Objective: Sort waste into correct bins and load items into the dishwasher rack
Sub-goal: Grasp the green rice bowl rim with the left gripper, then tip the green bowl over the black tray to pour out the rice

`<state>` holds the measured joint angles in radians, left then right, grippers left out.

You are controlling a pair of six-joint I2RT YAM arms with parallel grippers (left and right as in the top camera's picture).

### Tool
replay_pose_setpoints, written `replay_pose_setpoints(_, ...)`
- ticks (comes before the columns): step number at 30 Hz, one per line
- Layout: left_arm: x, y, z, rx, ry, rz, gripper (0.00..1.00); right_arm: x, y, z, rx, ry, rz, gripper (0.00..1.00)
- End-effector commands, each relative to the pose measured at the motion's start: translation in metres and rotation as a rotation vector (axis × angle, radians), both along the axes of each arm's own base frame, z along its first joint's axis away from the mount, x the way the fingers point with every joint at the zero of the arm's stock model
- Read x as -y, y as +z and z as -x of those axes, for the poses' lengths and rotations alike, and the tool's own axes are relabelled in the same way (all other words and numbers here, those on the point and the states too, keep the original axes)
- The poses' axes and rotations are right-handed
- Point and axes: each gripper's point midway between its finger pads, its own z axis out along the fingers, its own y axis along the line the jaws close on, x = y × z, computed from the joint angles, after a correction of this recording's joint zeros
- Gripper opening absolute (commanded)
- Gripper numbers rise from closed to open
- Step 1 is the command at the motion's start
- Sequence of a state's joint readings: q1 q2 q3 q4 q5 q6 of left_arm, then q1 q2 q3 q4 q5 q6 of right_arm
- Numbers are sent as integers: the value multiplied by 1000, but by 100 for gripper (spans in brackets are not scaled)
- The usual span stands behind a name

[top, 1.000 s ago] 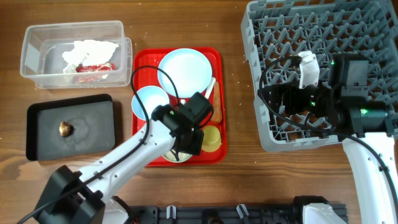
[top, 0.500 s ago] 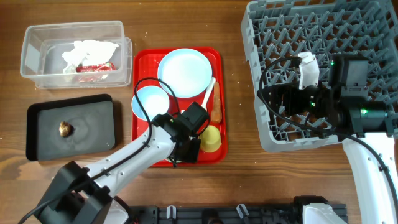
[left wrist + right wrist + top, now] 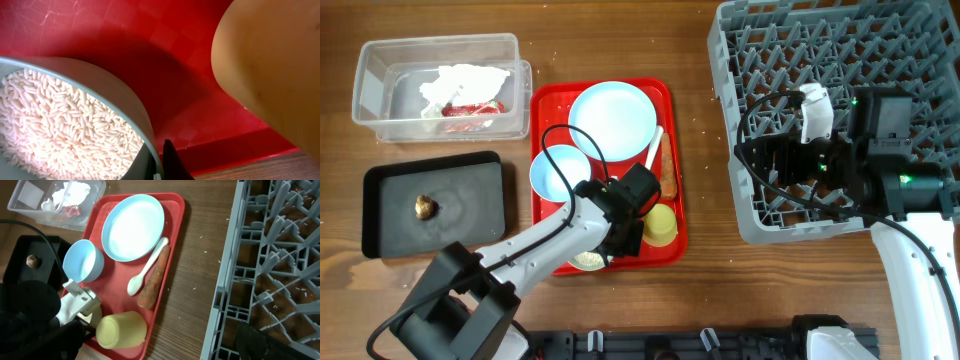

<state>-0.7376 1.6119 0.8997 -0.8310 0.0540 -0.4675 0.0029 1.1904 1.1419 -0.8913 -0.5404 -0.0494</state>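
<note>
My left gripper point(image 3: 620, 238) is shut on the rim of the pale-green bowl point(image 3: 125, 107), which holds white rice point(image 3: 55, 125). The bowl sits at the near edge of the red tray point(image 3: 542, 110), mostly hidden under my arm in the overhead view. Beside it to the right lies the yellow cup point(image 3: 660, 224). Farther back on the tray are the light-blue plate point(image 3: 613, 120), light-blue bowl point(image 3: 558, 172), white spoon point(image 3: 654, 148) and carrot stick point(image 3: 667, 176). My right gripper point(image 3: 754, 165) hangs open and empty over the left part of the grey rack point(image 3: 880, 50).
The clear tub point(image 3: 380, 70) at the far left holds a white tissue point(image 3: 465, 82) and a red wrapper point(image 3: 470, 108). In front of it, the black tray point(image 3: 470, 215) holds a brown nut scrap point(image 3: 424, 207). Bare wood separates the red tray from the rack.
My left gripper's jaws have closed onto the pale-green bowl's rim. The red tray has shifted slightly. The right arm has not moved.
</note>
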Motion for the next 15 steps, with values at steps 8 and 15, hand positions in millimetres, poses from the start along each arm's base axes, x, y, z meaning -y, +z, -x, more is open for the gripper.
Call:
replay_pose_setpoints(8,23,58,-33,27,57,73,4,1,6,-4,18,-5,8,100)
replay_pose_setpoints(15,-9,121,-59,57,226,178,4,2,6,-4,19,-4,9,100)
